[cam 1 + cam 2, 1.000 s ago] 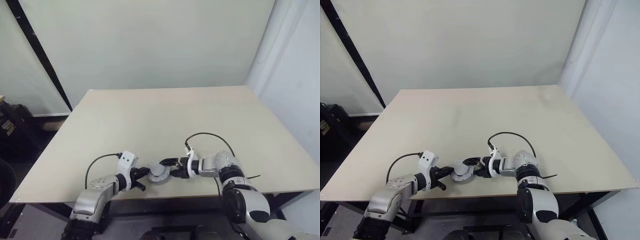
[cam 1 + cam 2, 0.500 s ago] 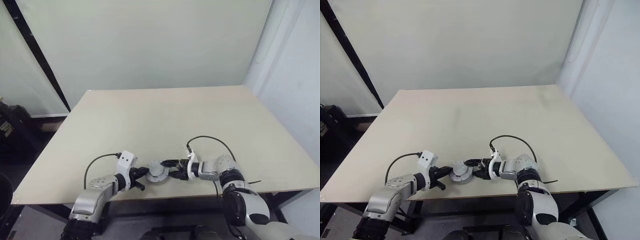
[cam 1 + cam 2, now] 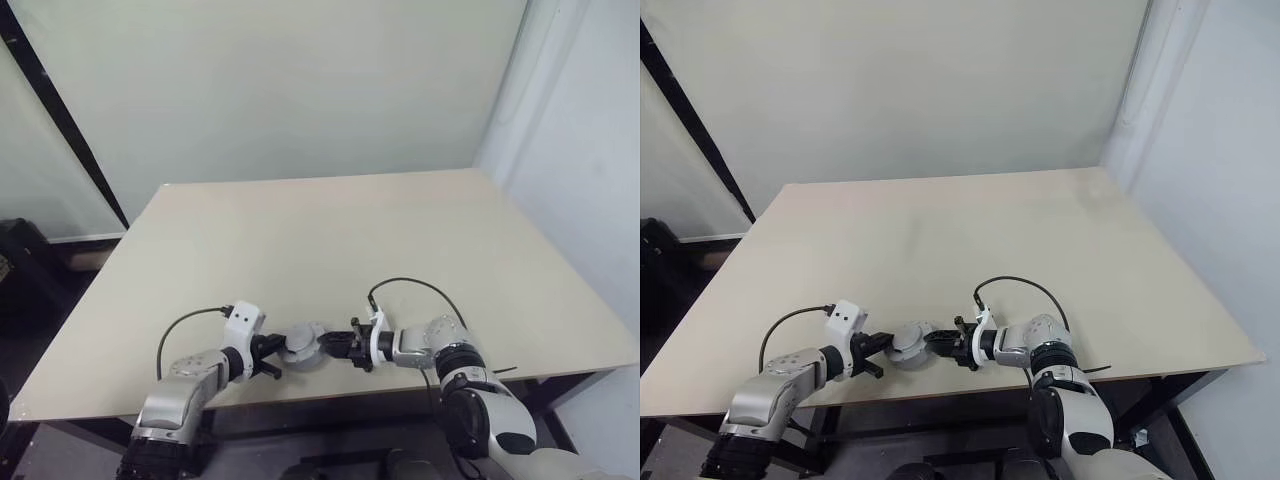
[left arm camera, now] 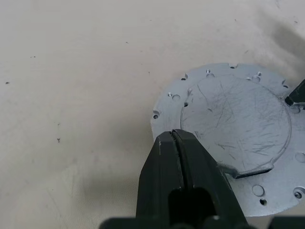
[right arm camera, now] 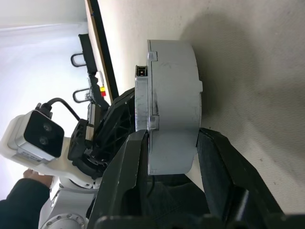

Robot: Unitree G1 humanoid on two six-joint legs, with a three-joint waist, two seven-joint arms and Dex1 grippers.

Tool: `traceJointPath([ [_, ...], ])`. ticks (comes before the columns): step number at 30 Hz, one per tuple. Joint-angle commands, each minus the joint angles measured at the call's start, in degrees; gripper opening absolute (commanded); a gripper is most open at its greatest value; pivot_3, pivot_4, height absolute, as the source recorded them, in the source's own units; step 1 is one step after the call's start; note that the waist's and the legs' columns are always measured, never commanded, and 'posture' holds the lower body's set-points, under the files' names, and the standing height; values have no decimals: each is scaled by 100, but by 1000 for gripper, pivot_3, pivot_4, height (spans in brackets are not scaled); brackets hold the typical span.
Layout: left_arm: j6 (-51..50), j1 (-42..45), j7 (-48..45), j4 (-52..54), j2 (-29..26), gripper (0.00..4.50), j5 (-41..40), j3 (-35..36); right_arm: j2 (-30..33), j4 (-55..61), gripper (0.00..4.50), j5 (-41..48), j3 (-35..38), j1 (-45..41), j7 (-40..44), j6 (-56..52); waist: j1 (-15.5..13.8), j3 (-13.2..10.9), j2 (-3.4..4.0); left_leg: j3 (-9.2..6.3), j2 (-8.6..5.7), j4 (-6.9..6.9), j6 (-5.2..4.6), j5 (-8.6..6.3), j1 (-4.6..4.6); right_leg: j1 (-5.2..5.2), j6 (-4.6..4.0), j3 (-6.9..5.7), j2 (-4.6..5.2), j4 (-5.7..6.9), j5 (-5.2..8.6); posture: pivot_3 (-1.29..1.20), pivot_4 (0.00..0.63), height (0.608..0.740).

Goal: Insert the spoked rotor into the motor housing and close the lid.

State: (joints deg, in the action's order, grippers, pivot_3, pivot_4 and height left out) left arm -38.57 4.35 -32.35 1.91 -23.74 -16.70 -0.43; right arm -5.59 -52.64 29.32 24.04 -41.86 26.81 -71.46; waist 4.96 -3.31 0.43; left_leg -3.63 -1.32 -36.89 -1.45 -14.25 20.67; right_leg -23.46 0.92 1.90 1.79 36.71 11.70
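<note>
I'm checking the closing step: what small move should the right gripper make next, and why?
Probably squeeze gently to seat the lid. The right gripper straddles the motor housing and the lid lying flat on it, fingers against both faces; the shut left gripper sits at the rim.

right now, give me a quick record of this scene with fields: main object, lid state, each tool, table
main object: round grey metal motor housing near the front edge of the beige table
lid state: flat grey disc lid closed flat on the housing
left tool: shut, tips at the lid's rim
right tool: fingers straddle the housing's side wall, one each side
</note>
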Motion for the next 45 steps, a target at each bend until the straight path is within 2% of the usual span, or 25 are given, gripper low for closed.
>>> traceJointPath([
  [1, -131, -13, -49, 83, 119, 188, -78, -147, -141, 47, 1247, 23, -159, 14, -100, -14, 0, 0, 0, 0, 0, 0, 0, 0, 0, 0, 0, 0, 0, 0, 0, 0, 0, 740],
  [5, -455, 27, 46, 277, 227, 1226, -524, 487, -136, 108, 1245, 26, -176, 51, -96, -17, 32, 0, 0, 0, 0, 0, 0, 0, 1, -2, 0, -1, -1, 0, 0, 0, 0, 740],
  [9, -1149, 160, 235, 386, 383, 2645, -1257, 1491, -125, 222, 1245, 61, -225, 111, -14, -29, 60, -2, -4, -4, 3, 0, -1, -1, 14, -13, 12, -1, 0, -2, -7, 0, 0, 740],
  [12, -1673, 167, 356, 490, 421, 2657, -1838, 2103, -125, 313, 1239, 125, -231, 175, 68, -22, 72, -3, -13, -5, 6, 0, -4, -3, 14, -12, 16, -2, 0, -2, -5, 0, 0, 740],
  [18, -2315, -70, 700, 783, 622, 2657, -2777, 2887, -159, 516, 1222, 299, -305, 324, 351, -10, 88, -4, -12, -6, 8, 0, -2, -4, 13, -11, 16, -3, -1, -2, -5, 0, 0, 740],
  [27, -2528, -330, 1374, 943, 1091, 2657, -3729, 3496, -325, 942, 1221, 777, -196, 432, 944, 125, 85, -26, -43, -9, 7, 0, 4, -8, 18, -16, 15, -3, 1, -5, -4, 0, 0, 740],
  [35, -2528, -509, 1797, 981, 1309, 2657, -4589, 3698, -438, 1182, 1221, 1103, -149, 430, 1091, 190, 57, -27, -50, -9, 0, -9, 4, -5, 96, -88, 16, 0, 4, -1, -8, 0, 0, 740],
  [39, -2463, -496, 1979, 1025, 1458, 2657, -5175, 3715, -471, 1195, 1221, 1155, -171, 403, 1053, 215, 50, -27, -50, -8, -2, -8, 4, -6, 102, -93, 16, 1, 7, -4, -8, 0, 0, 740],
  [45, -2422, -504, 2210, 856, 1581, 2657, -5537, 3396, -520, 1268, 1221, 1247, -254, 386, 1089, 126, 51, -27, -52, -5, -7, -10, 3, -5, 99, -91, 15, 3, 6, -2, -8, 0, 0, 740],
])
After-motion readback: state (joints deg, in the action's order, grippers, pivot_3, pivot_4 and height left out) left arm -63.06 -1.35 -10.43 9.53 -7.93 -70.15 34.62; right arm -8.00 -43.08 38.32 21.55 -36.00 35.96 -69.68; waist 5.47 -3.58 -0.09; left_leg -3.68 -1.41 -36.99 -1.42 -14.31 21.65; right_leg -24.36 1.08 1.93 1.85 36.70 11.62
